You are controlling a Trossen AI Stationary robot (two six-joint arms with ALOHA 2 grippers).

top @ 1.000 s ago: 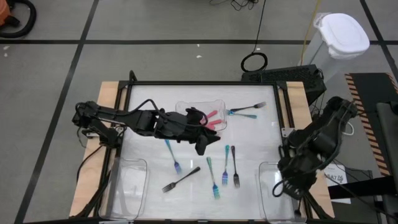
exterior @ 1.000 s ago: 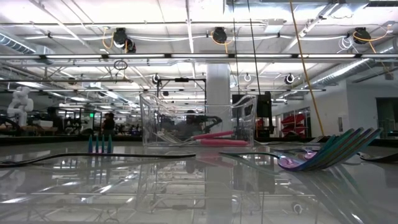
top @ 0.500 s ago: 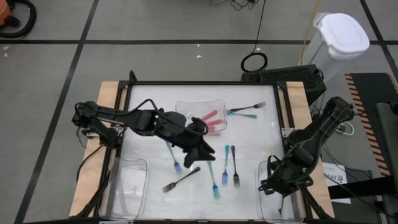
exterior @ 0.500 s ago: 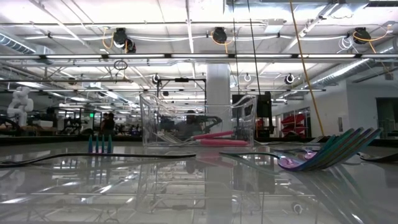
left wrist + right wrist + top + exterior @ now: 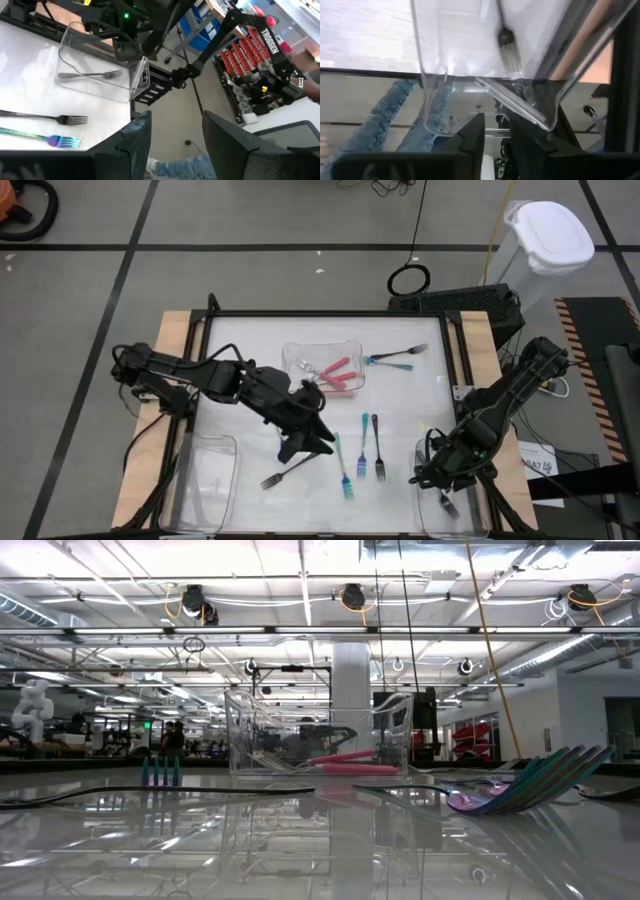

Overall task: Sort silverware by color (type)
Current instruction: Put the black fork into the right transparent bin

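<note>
L gripper [image 5: 318, 442] sat mid-table, fingers parted with a clear gap in its wrist view, nothing between them. Arm reached in from 9 o'clock.

Key relation: dark grey fork [image 5: 290, 469] lay just beside L gripper, toward 7 o'clock, close enough that its handle end ran under the fingertips in high view. Long axis ran roughly 8-to-2 o'clock, tines at the 8 end. Teal fork [image 5: 343, 470] lay toward 4 o'clock of the gripper, axis near 12-to-6. Judged the grey fork the nearer pick; wrist would need to turn across that slanted axis.

Two more forks [image 5: 371, 446] lay side by side at 3 o'clock, near 12-to-6. Pink pieces [image 5: 337, 373] already in back tray [image 5: 296, 352]; a teal/grey pair [image 5: 398, 359] just outside it at 3 o'clock.

R gripper [image 5: 447, 486] hung over front-right tray [image 5: 485, 102], far from the loose forks; fingers nearly closed, narrow slit, nothing held. One grey fork [image 5: 507, 44] lay in that tray. L arm clearly nearer all loose pieces. Front-left tray [image 5: 205, 480] looked empty.
</note>
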